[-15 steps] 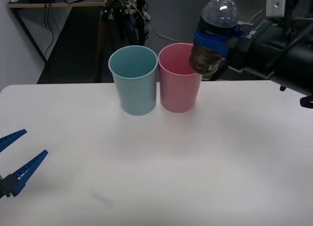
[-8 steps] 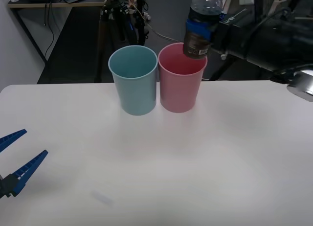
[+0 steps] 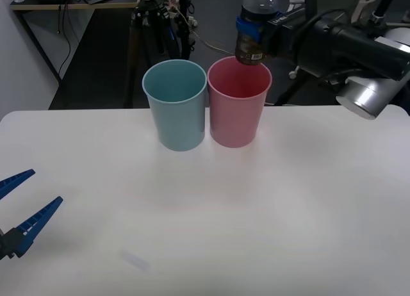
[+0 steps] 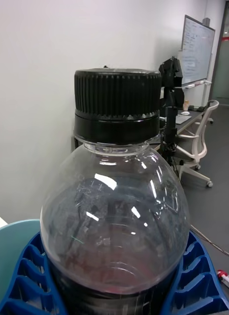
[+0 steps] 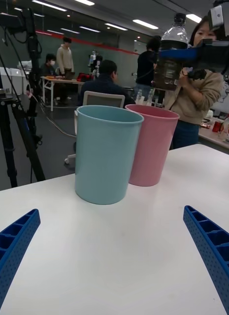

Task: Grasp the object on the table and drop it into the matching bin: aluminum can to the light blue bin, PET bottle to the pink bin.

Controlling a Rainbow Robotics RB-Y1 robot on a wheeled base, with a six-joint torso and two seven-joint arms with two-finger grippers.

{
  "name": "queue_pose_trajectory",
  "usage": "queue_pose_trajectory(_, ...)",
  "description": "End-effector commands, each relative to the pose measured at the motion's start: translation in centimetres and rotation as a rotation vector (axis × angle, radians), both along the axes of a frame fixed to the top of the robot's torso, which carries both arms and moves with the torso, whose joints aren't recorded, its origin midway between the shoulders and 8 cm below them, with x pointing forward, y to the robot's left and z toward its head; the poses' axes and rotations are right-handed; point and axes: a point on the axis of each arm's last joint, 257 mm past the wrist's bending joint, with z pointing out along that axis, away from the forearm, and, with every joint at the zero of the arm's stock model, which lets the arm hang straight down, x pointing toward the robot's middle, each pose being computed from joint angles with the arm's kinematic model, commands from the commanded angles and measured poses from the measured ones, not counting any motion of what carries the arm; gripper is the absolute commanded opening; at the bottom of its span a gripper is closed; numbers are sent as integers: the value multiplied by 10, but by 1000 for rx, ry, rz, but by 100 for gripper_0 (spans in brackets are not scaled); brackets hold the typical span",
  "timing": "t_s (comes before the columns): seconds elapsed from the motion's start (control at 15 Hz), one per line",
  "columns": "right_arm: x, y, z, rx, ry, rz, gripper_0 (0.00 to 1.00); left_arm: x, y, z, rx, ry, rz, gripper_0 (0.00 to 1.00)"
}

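Note:
The PET bottle (image 3: 255, 27), clear with a dark cap and brownish liquid, hangs upright in the air just above the far right rim of the pink bin (image 3: 236, 104). My right gripper (image 3: 253, 28) is shut on it around its middle; the right wrist view shows the bottle (image 4: 116, 206) close up between the blue fingers (image 4: 195, 283). The light blue bin (image 3: 175, 104) stands touching the pink bin's left side. The left wrist view has both bins (image 5: 107, 152) (image 5: 151, 142) with the bottle (image 5: 171, 59) above them. My left gripper (image 3: 19, 209) is held open above the table's left edge.
The white table (image 3: 211, 219) spreads wide in front of the bins. A tripod (image 3: 144, 20) and cables stand on the floor behind the table. People sit and stand in the room behind.
My right gripper has carried the bottle left and down, from beside the pink bin's right side to above its far rim. The left arm has not moved.

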Motion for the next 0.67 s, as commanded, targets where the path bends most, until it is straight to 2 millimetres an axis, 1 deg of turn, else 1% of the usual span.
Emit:
queue_pose_trajectory(0.07,11,4,-7,-8,-6,-16,0,0,0,0,0,0,0,100)
queue_pose_trajectory(0.2,19,9,-14,-16,-6,-26,0,0,0,0,0,0,0,100)
queue_pose_trajectory(0.27,20,11,-14,-17,-8,-28,0,0,0,0,0,0,0,100)
queue_pose_trajectory(0.33,20,16,-18,-16,-5,-23,0,0,0,0,0,0,0,100)
queue_pose_trajectory(0.53,19,24,-21,-21,-9,-15,0,0,0,0,0,0,0,100)
queue_pose_trajectory(0.67,19,26,-23,-28,-13,-14,0,0,0,0,0,0,0,100)
